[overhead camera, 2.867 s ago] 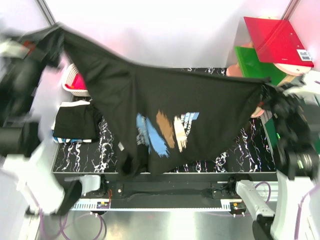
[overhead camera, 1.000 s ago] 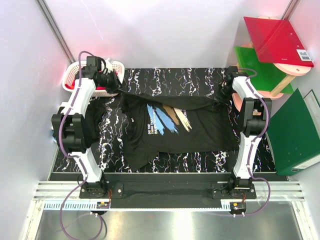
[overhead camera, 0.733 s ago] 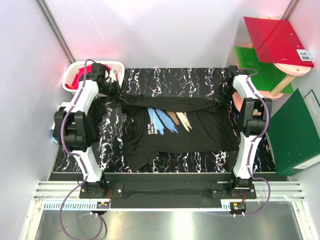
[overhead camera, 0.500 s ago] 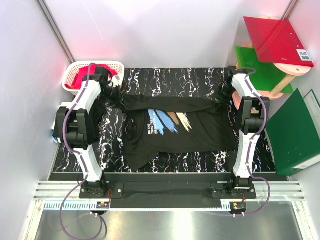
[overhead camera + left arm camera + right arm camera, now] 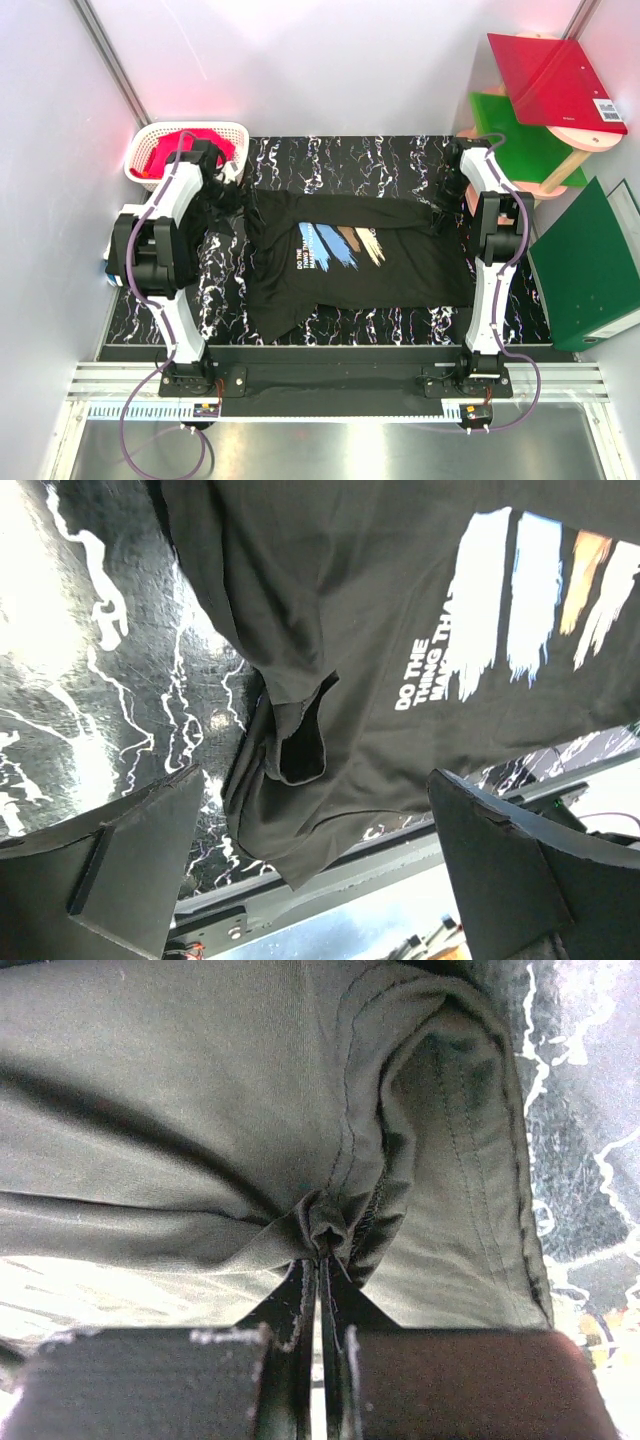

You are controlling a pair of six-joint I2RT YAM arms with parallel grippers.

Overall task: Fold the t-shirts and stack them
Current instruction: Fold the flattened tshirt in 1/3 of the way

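A black t-shirt (image 5: 350, 270) lies spread on the black marbled table (image 5: 330, 160), its blue, orange and pale brush strokes (image 5: 340, 245) facing up. My left gripper (image 5: 226, 196) hovers at the shirt's far left corner, jaws wide open and holding nothing. In the left wrist view its fingers (image 5: 120, 870) frame the shirt's print (image 5: 520, 590) and a rumpled sleeve (image 5: 295, 745). My right gripper (image 5: 441, 212) is at the far right corner, shut on a bunched pinch of the shirt's fabric (image 5: 330, 1225) next to a sleeve hem.
A white basket (image 5: 150, 140) with red cloth stands at the table's far left corner. Red and green folders (image 5: 555, 75) rest on a wooden stand at the far right. A green binder (image 5: 585, 265) leans beside the table's right edge.
My left gripper has opened and let go of the shirt's left corner. The shirt's top edge has dropped flat onto the table. The right gripper keeps its pinch.
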